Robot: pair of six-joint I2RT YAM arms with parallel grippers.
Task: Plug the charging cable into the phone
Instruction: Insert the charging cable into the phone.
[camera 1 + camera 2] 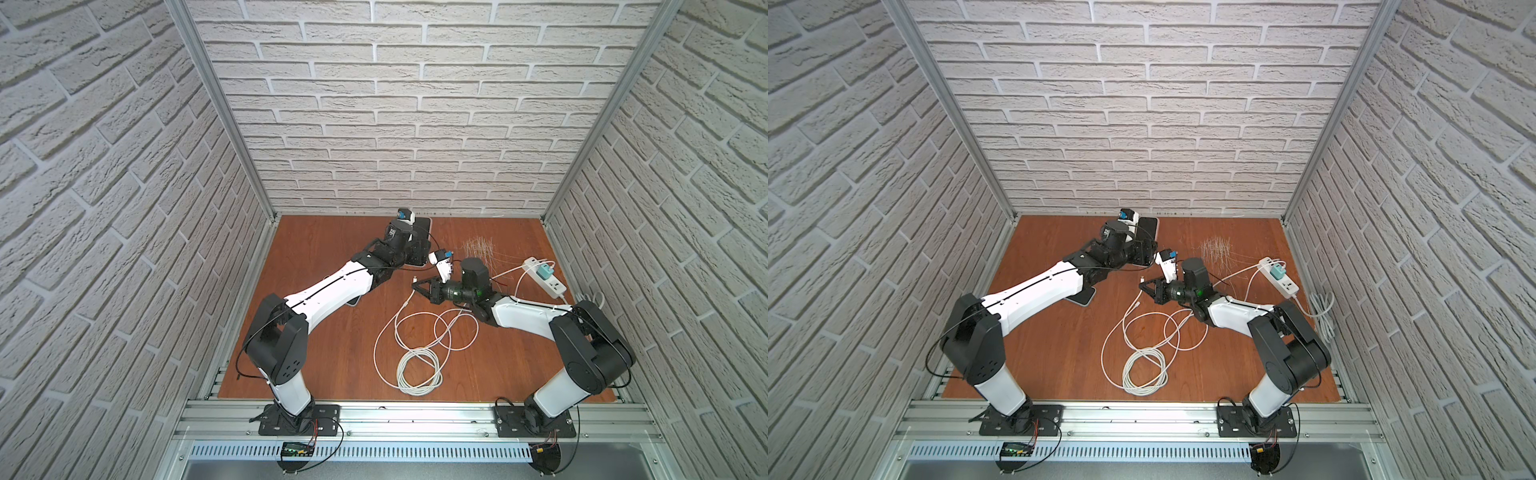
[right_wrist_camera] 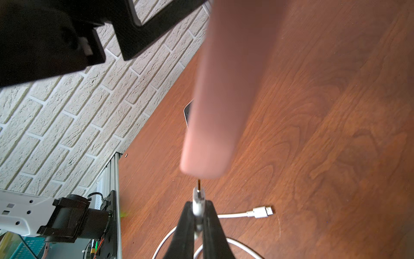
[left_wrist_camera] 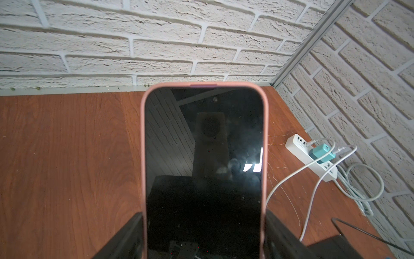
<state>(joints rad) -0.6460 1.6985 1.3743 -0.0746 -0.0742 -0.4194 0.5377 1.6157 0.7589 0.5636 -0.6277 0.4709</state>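
Pinching the cable plug in your right tool, tip just short of the phone, below its bottom edge. Left tool clamps the phone's sides. A misaligned push may miss the port and twist the phone loose.

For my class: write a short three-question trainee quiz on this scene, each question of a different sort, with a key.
1. True or false: the left tool holds the phone.
2. The right tool is shut on: A the charging cable's plug; B the phone; C nothing.
3. Fill in: the teal charger sits in the white ____.
Key: 1 true; 2 A; 3 power strip.
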